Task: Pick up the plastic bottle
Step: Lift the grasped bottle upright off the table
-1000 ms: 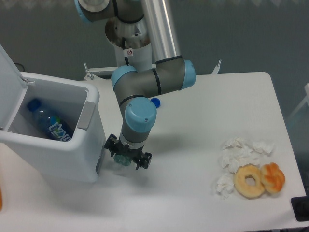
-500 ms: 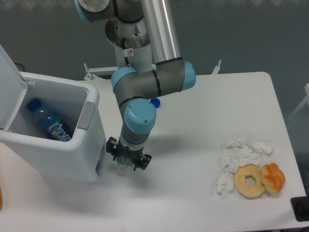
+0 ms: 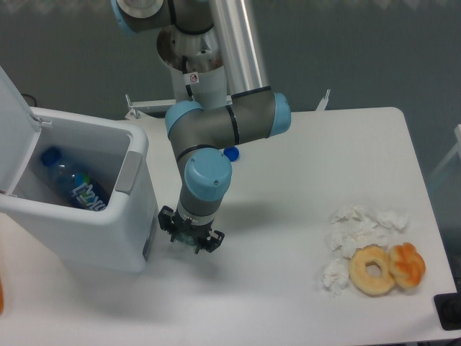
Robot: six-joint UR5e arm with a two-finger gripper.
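Observation:
My gripper (image 3: 190,238) points straight down at the table just right of the white bin. The plastic bottle (image 3: 186,240) lies between its fingers; only a small dark green and clear patch shows under the wrist, the rest is hidden. The fingers have drawn in against the bottle's sides and look shut on it. The bottle still rests at table level.
A white bin (image 3: 133,216) with its lid open stands at the left, holding a larger bottle (image 3: 74,186) with a blue cap. A blue cap (image 3: 230,153) lies behind the arm. Crumpled tissues (image 3: 360,229), a doughnut (image 3: 372,269) and an orange pastry (image 3: 408,264) lie at the right.
The gripper has settled slightly lower over the bottle and its fingers have drawn closer together. Less of the bottle shows now.

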